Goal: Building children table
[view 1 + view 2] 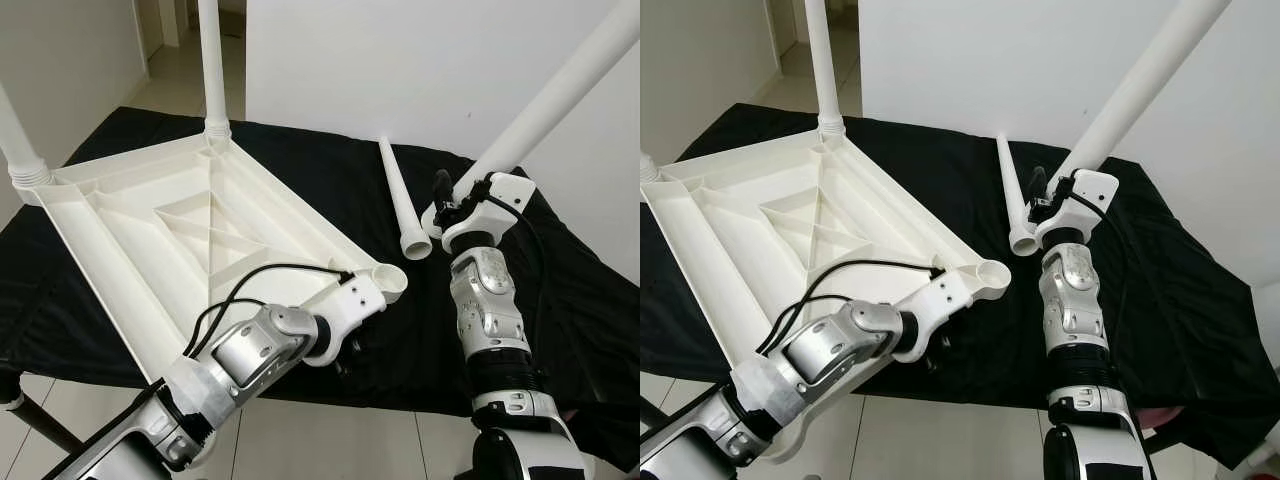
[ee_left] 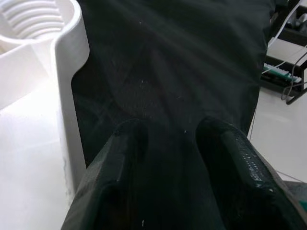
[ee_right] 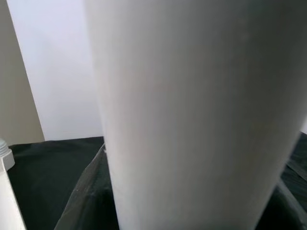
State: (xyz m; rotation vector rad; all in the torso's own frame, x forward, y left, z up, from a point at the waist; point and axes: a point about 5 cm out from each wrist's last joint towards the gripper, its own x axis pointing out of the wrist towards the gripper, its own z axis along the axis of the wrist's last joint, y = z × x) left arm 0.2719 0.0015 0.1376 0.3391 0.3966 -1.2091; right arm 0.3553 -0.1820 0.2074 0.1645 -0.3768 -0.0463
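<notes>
Room was white-walled, with a pale tiled floor and a doorway at far left. A black cloth covered the work surface in front of me, wrinkled and hanging over the near and right edges; a dark leg of that surface showed at lower left. On the cloth lay the white plastic tabletop upside down, ribbed underside up, taking most of the left half. Two white legs stood screwed into it: the far corner leg upright, the left corner leg leaning out of frame. The near right corner socket was empty and open upward, ribs visible inside it in my left wrist view. My left gripper was low at the cloth just beside that socket corner, beside the tabletop's near edge; its two black fingers were spread with a gap between them, pinching nothing. My right gripper was raised over the cloth's right side, closed around a third white leg that angled up and right out of view; that leg blocked most of my right wrist view. A fourth loose leg lay flat on the cloth between the tabletop and my right gripper, open end toward me.
</notes>
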